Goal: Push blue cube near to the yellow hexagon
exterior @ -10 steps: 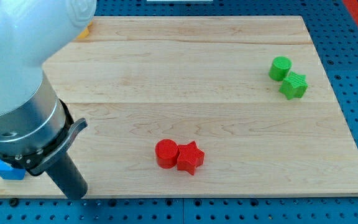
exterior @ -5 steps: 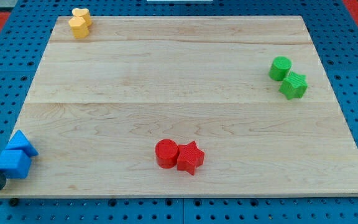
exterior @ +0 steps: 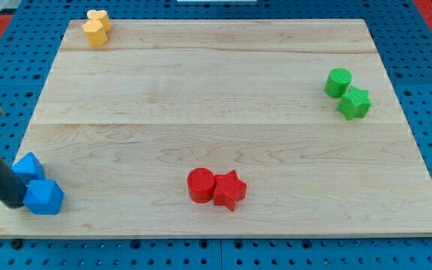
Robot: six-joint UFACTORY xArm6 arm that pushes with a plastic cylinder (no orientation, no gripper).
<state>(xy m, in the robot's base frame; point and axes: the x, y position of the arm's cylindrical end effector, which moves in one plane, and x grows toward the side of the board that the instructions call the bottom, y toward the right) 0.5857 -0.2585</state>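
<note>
No jaws here, just my tip (exterior: 15,203) touching the blue cube (exterior: 44,197) at the worktop's (exterior: 223,97) bottom-left corner, well apart from the yellow hexagon (exterior: 93,31) at top left.

Blue cube (exterior: 44,197): small solid blue block, sits flat on the board at near-left corner, turned a bit so an edge faces the view's bottom. Touches a second blue block just behind it on the far-left side. Yellow hexagon (exterior: 93,31): small yellow six-sided block, flat on the board at far-left corner, touching another yellow piece just behind it. The two are well apart, nearly the whole left edge of the board between them.
</note>
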